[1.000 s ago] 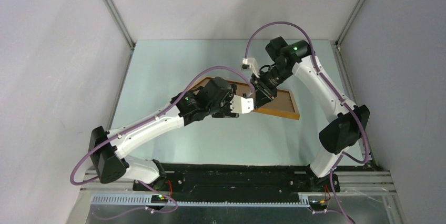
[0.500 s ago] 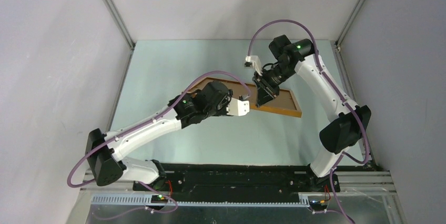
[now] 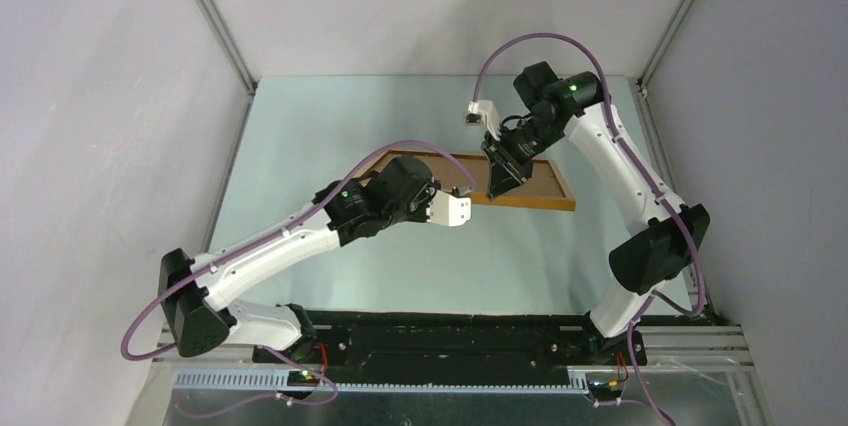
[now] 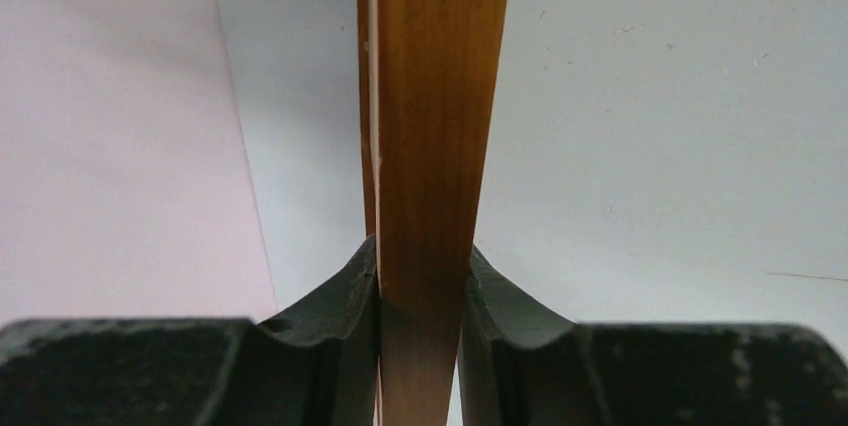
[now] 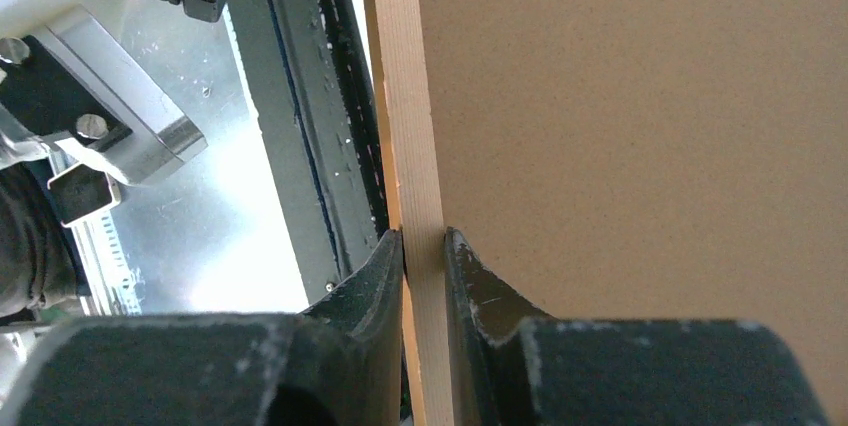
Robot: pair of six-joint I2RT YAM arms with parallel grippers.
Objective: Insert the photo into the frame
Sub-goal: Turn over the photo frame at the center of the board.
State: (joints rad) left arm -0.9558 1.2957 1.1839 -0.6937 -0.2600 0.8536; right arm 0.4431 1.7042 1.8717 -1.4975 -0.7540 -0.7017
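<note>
Your left gripper [image 4: 420, 251] and right gripper [image 5: 425, 241] both clamp the frame [image 4: 430, 96]; pull them unevenly and it could twist, or the backing board [image 5: 640, 126] could slip out

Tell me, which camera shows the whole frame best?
The top view: nearly the whole frame shows as a rectangle. Both wrist views are too close: each shows just a strip of its wooden edge.

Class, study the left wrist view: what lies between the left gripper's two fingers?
An edge of the frame fills that gap, with the left gripper touching it on both sides. The left wrist view shows this plainly.
</note>
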